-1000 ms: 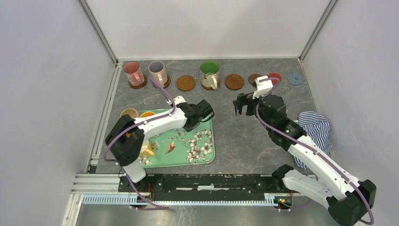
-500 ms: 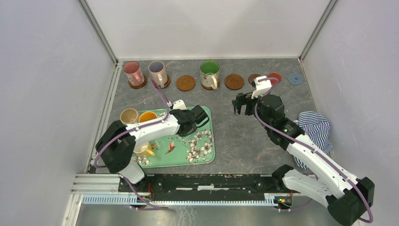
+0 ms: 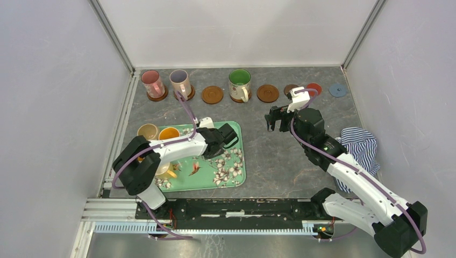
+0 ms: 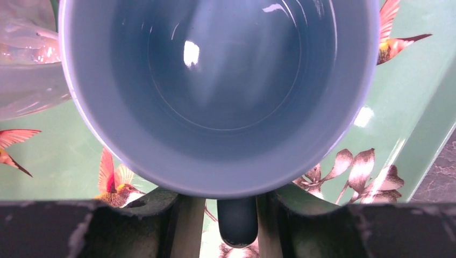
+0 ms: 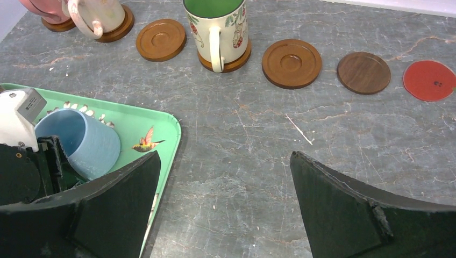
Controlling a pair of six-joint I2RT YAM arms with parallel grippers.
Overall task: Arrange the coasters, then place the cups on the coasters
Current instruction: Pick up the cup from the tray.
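The light blue cup stands on the green tray, mouth up. My left gripper is open a little, its fingers either side of the handle, with a sliver of gap on the left. The top view hides this cup. The pink, lilac and green cups stand on wood coasters. Two wood coasters, a dark brown one, a red one and a blue-grey one are bare. My right gripper hangs open over the table.
Tan and orange cups stand at the tray's far left. A yellow one shows partly under my left arm. A striped cloth lies at the right. White walls close in the table on three sides.
My left gripper has drawn back from the tray's far right corner to a spot over the tray. The right arm has hardly moved.
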